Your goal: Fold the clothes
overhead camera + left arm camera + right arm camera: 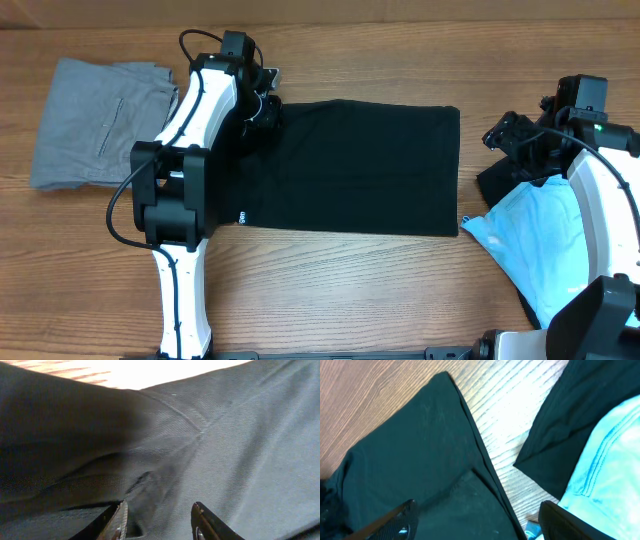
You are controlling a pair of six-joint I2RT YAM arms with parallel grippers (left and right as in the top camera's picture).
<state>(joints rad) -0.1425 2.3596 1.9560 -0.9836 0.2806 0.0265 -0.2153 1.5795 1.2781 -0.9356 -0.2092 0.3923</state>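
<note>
Black shirt (360, 165): your left gripper (159, 510) is partly open over it, and your right gripper (477, 507) hangs open, empty.

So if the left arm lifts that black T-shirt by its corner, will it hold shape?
Probably not. The black T-shirt lies flat in layers and puckers at the left gripper, so it looks floppy: a lifted corner would likely drape and the fold open. It looks thin, so probably light. Its matte weave suggests little slipping.
</note>
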